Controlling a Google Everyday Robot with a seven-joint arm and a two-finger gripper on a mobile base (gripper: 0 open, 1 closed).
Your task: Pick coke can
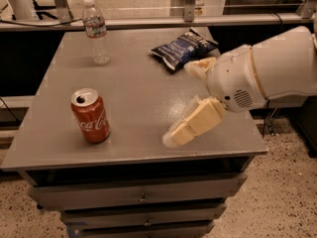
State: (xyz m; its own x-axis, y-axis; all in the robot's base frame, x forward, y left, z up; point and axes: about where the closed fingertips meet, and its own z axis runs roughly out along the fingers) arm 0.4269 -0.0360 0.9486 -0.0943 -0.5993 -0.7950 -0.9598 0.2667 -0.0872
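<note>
I see the can (90,115) standing up near the front left corner of the counter (133,78), and nothing is touching it. My gripper (181,103) is over the right side of the counter, close to the front edge and well apart from the can. Its two jaws are wide apart with nothing between them. The chip bag (183,47) lies near the back edge, by the far jaw. The water bottle (96,31) stands near the back left corner, out of my way. I think the job now is to reach the can. I should move the gripper left, low and level, and put one jaw on each side of the can's middle. Going fast could knock it over, so I will go slow and close only when the can sits between the jaws
</note>
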